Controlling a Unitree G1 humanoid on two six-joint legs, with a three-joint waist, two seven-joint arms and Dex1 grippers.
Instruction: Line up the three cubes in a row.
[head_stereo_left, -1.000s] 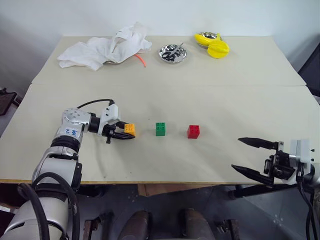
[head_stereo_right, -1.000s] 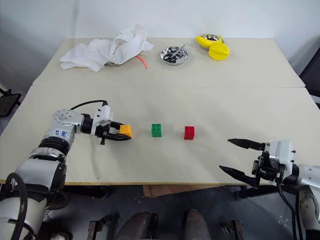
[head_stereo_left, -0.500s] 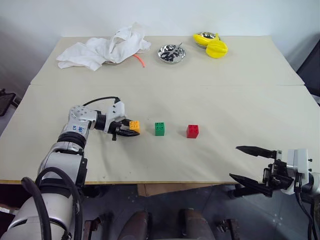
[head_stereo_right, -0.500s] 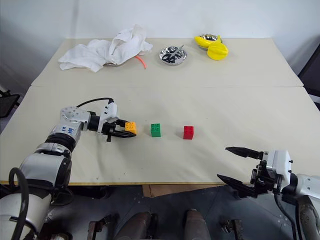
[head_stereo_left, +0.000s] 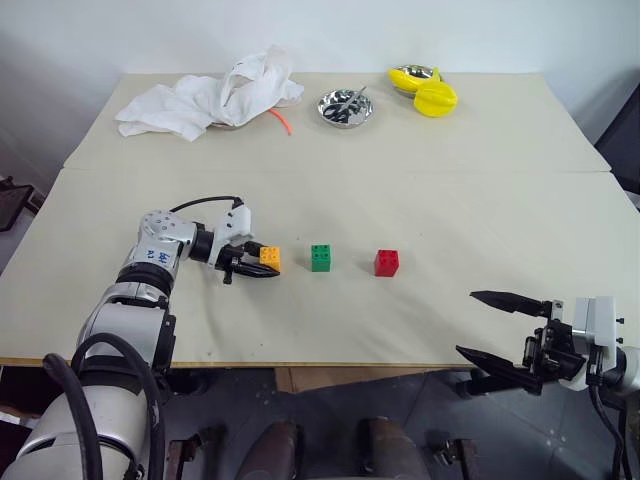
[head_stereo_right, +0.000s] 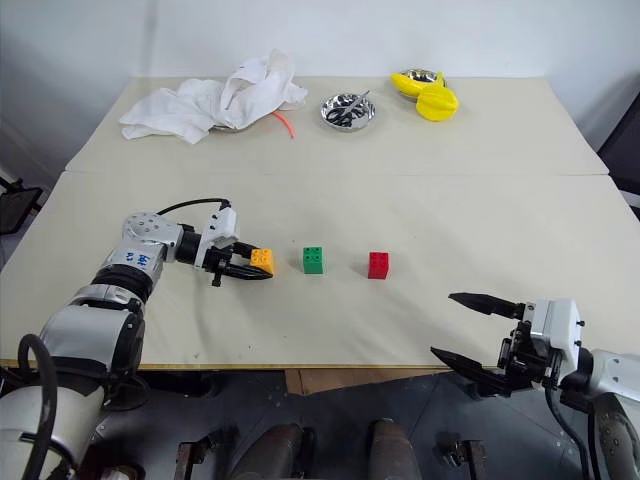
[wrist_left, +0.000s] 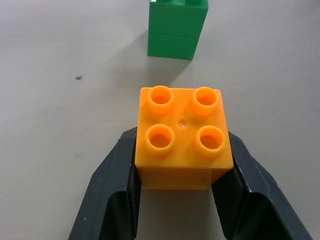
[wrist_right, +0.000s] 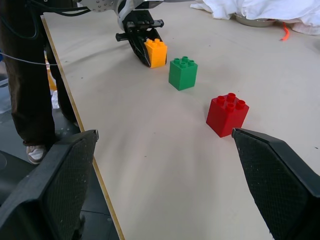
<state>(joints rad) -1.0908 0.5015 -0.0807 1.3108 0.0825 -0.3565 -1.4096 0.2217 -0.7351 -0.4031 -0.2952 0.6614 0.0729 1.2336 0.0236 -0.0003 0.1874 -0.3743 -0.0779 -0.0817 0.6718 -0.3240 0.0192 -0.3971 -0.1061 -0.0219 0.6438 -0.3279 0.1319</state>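
The right tool (head_stereo_left: 503, 330) hangs spread off the table's (head_stereo_left: 420, 200) near edge. The left tool (wrist_left: 178, 165) brackets the orange cube's (wrist_left: 182, 135) flat sides; whether it pinches, I cannot tell. Green cube (head_stereo_left: 321, 258) and red cube (head_stereo_left: 386, 263) continue the row rightward. These look light, rigid, slick; no long axis, studs up.

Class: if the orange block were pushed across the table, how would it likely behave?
The orange block looks like rigid plastic, so it probably keeps its shape. Its flat base and squat form suggest sliding, not rolling. Smooth sides might slip between the left tool's fingers.
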